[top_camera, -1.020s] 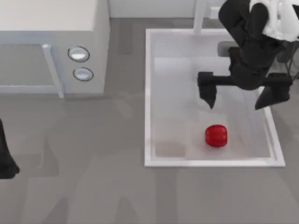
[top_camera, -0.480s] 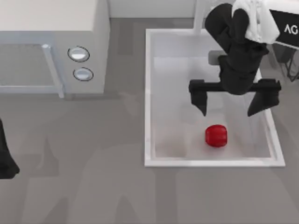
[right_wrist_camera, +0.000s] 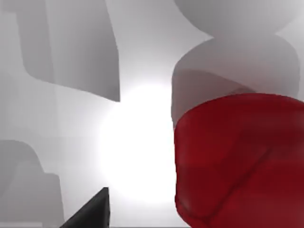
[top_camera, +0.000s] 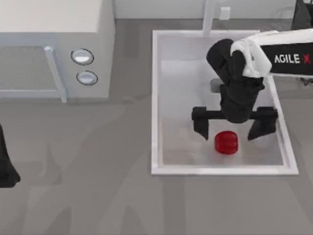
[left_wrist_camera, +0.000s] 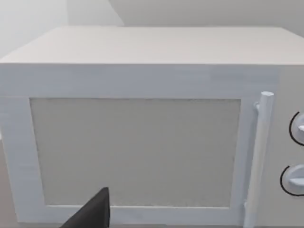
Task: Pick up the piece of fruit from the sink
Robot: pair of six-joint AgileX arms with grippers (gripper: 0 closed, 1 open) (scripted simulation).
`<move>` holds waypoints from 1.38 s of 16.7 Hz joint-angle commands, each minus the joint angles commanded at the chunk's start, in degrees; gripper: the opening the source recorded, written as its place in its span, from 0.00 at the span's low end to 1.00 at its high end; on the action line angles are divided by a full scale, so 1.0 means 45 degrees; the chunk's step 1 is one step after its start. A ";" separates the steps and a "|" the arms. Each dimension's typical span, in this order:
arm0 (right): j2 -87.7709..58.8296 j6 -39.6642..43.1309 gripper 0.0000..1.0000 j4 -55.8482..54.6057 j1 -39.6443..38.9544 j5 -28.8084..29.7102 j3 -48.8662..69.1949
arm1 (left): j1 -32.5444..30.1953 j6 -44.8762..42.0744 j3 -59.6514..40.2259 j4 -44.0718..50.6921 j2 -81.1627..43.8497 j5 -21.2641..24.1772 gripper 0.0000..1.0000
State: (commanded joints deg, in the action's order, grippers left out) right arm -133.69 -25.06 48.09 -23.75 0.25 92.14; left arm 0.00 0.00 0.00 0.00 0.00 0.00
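Right gripper point(top_camera: 229, 130) lower, not hiding fruit point(top_camera: 227, 143)

On the far left of the grey desk point(top_camera: 98, 196) we see a white microwave point(top_camera: 54, 29). Its door has a vertical white handle point(top_camera: 55, 73), and just right of the handle are two round knobs point(top_camera: 82, 56), one nearer than the other.

Piece of fruit point(top_camera: 226, 142): small, glossy red, rounded and slightly squat, resting on the pale floor of the sink point(top_camera: 155, 98) near its front rim. Sink: large white rectangular basin with raised rim, set at the worktop's right side.
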 joint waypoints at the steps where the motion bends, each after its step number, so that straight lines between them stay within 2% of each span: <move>1: -0.0363 -0.0007 1.00 -0.0655 -0.0009 0.0004 -0.0256 | 0.0000 0.0000 0.0000 0.0000 0.0000 0.0000 1.00; 5: -0.1460 -0.0032 1.00 -0.2426 -0.0038 0.0017 -0.1010 | 0.0000 0.0000 0.0000 0.0000 0.0000 0.0000 1.00; 10: -0.1559 -0.0035 1.00 -0.2555 -0.0041 0.0018 -0.1076 | 0.0000 0.0000 0.0000 0.0000 0.0000 0.0000 1.00; 23: -0.1559 -0.0035 0.02 -0.2555 -0.0041 0.0018 -0.1076 | 0.0000 0.0000 0.0000 0.0000 0.0000 0.0000 1.00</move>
State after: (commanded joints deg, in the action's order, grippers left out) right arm -140.71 -25.22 36.59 -23.94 0.34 87.30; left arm 0.00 0.00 0.00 0.00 0.00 0.00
